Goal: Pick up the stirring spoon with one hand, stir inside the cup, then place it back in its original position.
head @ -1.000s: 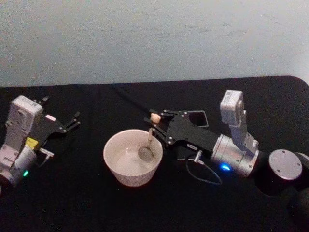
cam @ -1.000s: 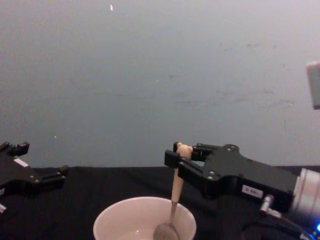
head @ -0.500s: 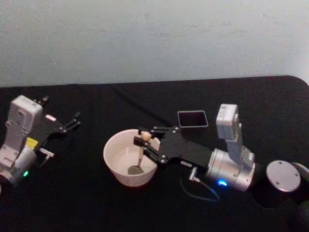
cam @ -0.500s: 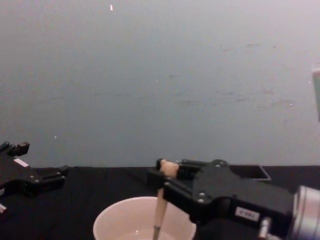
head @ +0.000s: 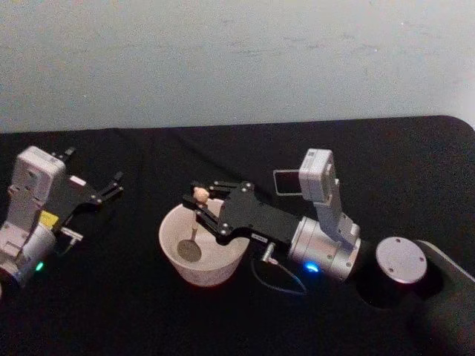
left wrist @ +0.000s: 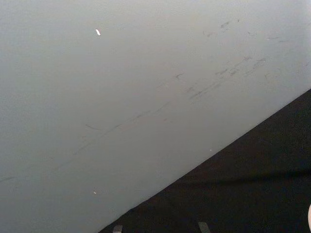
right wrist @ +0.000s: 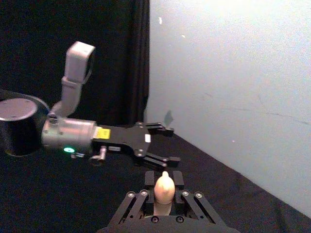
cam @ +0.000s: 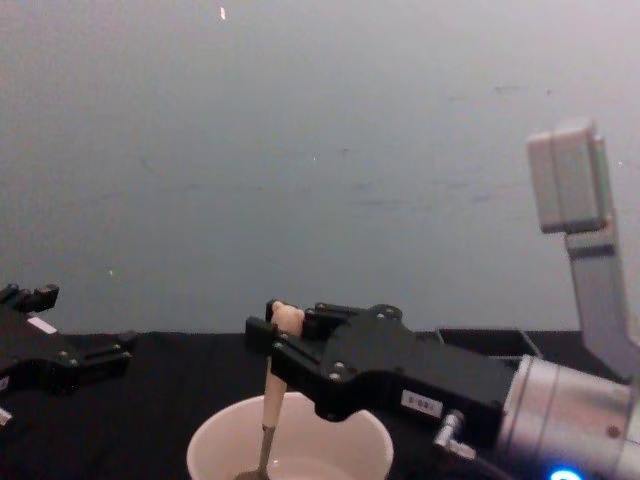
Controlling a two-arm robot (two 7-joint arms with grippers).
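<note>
**Stirring step: small, low circles**

The right gripper (head: 199,199) reaches over the cup (head: 202,273) in the middle of the worktop (head: 111,319). Its jaws are closed on the stirring spoon (head: 194,226) just under the bear head, bowl down inside. Small circles, clear of the thin rim, should suit. The arm covers part of the holder (head: 285,180) farther back, and what the cup holds is unclear. The left gripper (head: 110,187) idles at the left, jaws open.
</note>
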